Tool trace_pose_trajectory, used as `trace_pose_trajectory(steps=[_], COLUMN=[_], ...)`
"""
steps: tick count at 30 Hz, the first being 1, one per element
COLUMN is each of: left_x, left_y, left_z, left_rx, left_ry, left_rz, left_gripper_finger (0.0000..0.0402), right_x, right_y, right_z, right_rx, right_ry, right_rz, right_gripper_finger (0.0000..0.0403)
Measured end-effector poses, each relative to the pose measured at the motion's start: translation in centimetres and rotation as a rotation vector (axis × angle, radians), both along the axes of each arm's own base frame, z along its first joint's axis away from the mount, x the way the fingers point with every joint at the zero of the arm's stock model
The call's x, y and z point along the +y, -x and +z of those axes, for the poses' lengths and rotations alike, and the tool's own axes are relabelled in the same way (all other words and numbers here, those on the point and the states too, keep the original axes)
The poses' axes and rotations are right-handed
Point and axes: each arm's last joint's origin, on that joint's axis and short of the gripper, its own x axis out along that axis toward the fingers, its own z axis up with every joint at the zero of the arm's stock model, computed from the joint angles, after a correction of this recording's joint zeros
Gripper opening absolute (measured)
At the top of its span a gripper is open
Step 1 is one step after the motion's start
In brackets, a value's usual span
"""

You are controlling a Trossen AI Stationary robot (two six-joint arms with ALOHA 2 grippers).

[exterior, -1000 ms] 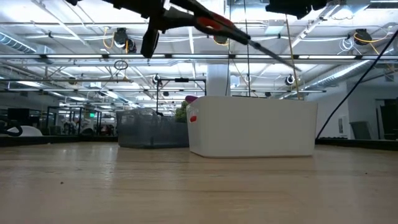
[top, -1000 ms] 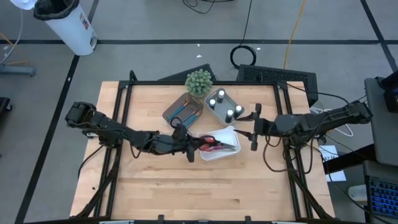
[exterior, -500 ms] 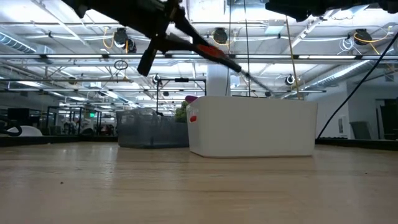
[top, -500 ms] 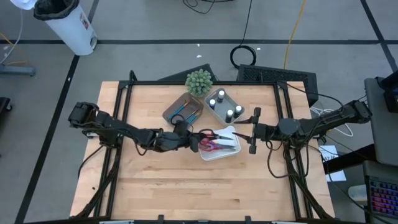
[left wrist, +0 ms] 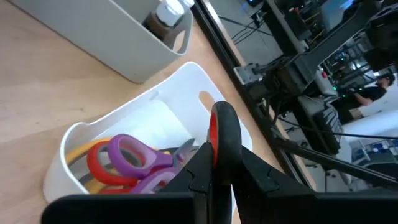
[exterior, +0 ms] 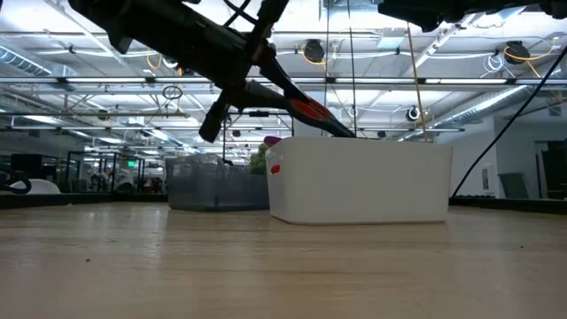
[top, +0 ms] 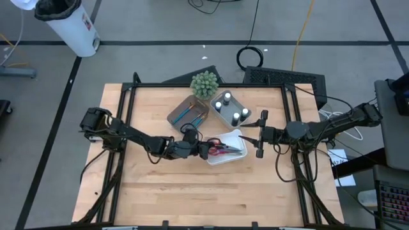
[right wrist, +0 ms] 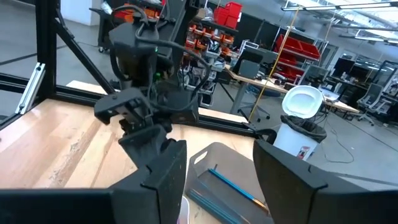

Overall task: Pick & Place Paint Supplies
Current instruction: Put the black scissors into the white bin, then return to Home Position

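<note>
The wooden desk (top: 166,191) carried three trays clustered together: a brown tray (top: 188,113), a blue-grey tray (top: 231,108), a white tray (top: 228,149). A green plant (top: 204,84) stood behind them.

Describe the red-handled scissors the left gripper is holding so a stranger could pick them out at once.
Find the white tray at the table's centre, nearest the right arm. Just above its left end the left gripper is shut on the red-handled scissors, tilted down toward the tray. Unlike the purple scissors lying inside, these hang in the air.
</note>
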Motion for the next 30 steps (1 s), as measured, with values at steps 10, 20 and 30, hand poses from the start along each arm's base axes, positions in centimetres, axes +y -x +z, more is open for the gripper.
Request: trace_pose_trajectory(steps=[10,20,30], left_x=[-0.1,0.0,2.8], left_y=[-0.2,-0.2,1.8], left_z=[-0.2,-0.2,6.4], left_rx=[-0.007,0.029,-0.137], left_ry=[-0.002,-0.12,-0.076], left_rz=[-0.004,-0.058,-0.528], left_gripper_finger=[0.0063,0.0214,0.0312], right_x=[0.0,0.0,0.0], right_y=[0.0,0.0,0.0], right_z=[0.0,0.0,0.1], right_rx=[0.002,0.002,-0.026], right_ry=[-0.001,-0.008,-0.13], right_rz=[0.0,0.001,0.001], right_gripper_finger=[0.0176,0.0176,0.0174])
